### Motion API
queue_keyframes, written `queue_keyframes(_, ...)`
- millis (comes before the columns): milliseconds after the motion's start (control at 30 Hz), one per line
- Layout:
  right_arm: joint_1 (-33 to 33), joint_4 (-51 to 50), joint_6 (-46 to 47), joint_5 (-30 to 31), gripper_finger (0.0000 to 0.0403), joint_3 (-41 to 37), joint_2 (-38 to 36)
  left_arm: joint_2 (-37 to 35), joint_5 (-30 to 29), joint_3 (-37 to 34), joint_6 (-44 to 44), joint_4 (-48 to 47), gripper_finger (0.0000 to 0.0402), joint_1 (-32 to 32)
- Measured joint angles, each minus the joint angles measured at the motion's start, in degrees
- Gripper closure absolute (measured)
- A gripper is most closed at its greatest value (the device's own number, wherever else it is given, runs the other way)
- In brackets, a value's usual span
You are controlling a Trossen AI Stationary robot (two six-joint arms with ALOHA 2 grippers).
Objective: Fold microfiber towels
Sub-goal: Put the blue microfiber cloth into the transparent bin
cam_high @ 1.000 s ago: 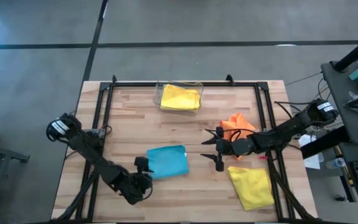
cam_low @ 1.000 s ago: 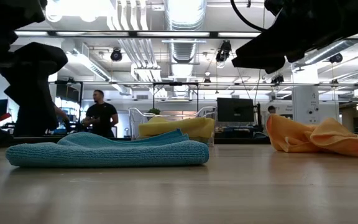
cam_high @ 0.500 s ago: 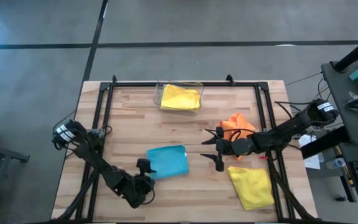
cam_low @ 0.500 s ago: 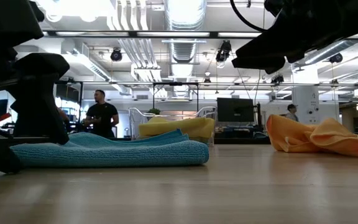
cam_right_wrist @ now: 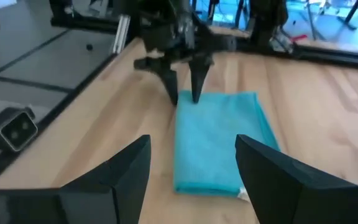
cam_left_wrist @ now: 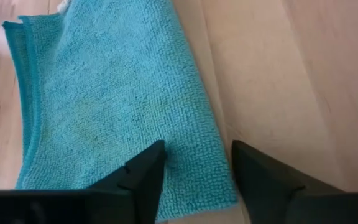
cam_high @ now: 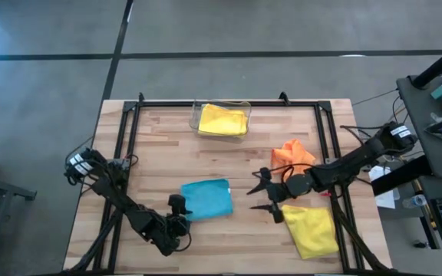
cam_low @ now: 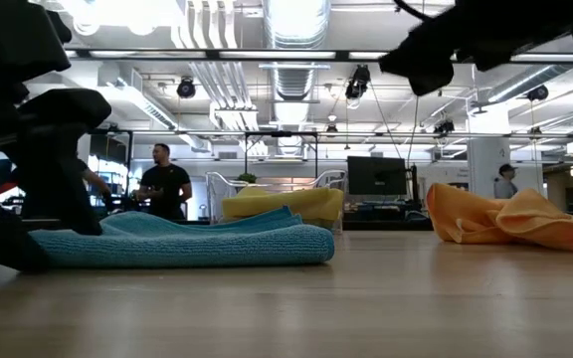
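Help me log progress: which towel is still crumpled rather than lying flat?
The orange towel, bunched up in a heap by the table's right side. The blue towel and both yellow towels lie flat.

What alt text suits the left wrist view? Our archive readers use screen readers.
A folded light blue towel lies on the wooden table, with the left gripper at its corner, one finger over the cloth, the other beside its edge, jaws apart.

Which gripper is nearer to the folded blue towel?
Left. The left gripper is at the blue towel's edge, fingers open over it. The right gripper hovers open, apart from it, beside the orange towel.
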Motion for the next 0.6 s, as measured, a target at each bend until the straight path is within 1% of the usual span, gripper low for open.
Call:
queue_keyframes(167, 0.3, -0.2, 1.4, 0.0, 0.0179, -0.1, 7.0, 0.0, 0.6, 0.0, 0.2, 0.4, 0.0287, 0.0)
queue_keyframes(300, 0.3, 3.3, 1.0, 0.1, 0.0179, 1.1, 14.1, -0.3, -0.3, -0.1, 0.1, 0.0, 0.033, 0.1)
queue_keyframes(433, 0.7, 8.5, -1.7, -0.5, 0.0179, 5.0, 21.7, -0.7, 0.1, -0.1, -0.1, 0.3, 0.0366, 0.0)
queue_keyframes(500, 1.3, 9.5, -3.3, -0.5, 0.0179, 8.0, 25.7, -0.8, 0.1, -0.1, -0.1, 0.1, 0.038, 0.1)
queue_keyframes(600, 2.4, 8.3, -11.3, -0.5, 0.0179, 13.5, 31.4, -0.8, 0.1, -0.1, -0.2, 0.1, 0.0395, 0.1)
